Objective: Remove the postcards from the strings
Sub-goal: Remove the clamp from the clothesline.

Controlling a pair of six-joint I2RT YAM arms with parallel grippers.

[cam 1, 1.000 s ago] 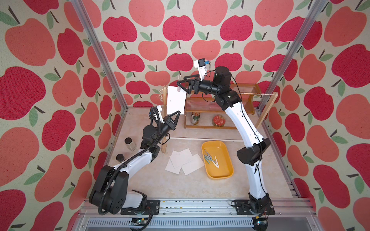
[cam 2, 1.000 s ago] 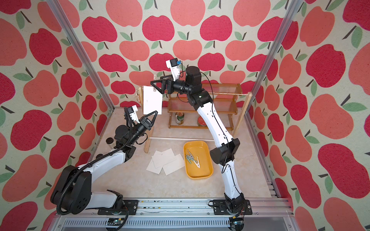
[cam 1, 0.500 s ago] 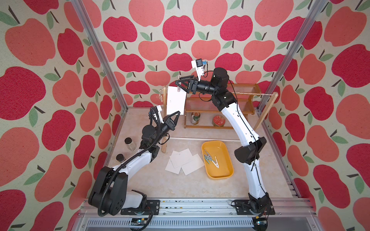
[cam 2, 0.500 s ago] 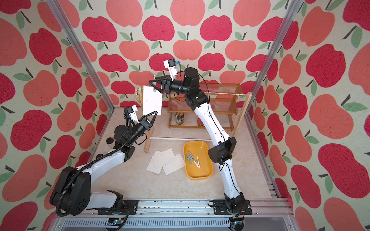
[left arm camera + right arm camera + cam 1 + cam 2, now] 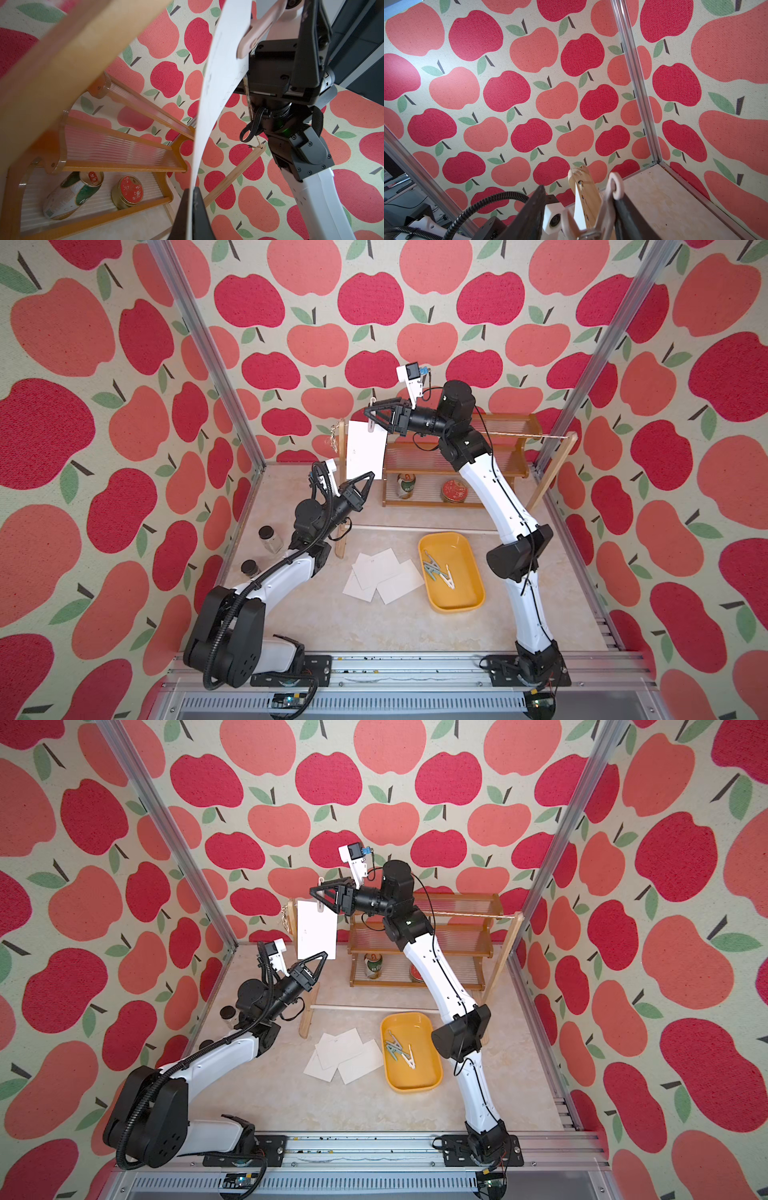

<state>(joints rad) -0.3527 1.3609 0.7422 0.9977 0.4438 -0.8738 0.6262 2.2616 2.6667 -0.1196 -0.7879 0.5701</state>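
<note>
Light, floppy postcard bows; left tool clenches its bottom edge, right tool flanks pink clothespin, squeeze unclear

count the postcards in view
4: one hanging postcard on the string, lower edge pinched by the left tool; three loose postcards overlapping on the table beside the yellow tray; none visibly hidden.

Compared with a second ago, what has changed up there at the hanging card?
The right hand slid a little along the string toward the wooden post and closed in around the pink clothespin pinning the hanging postcard. The left hand stays clamped on that card's bottom edge. The three postcards on the table and the yellow tray have not moved.
</note>
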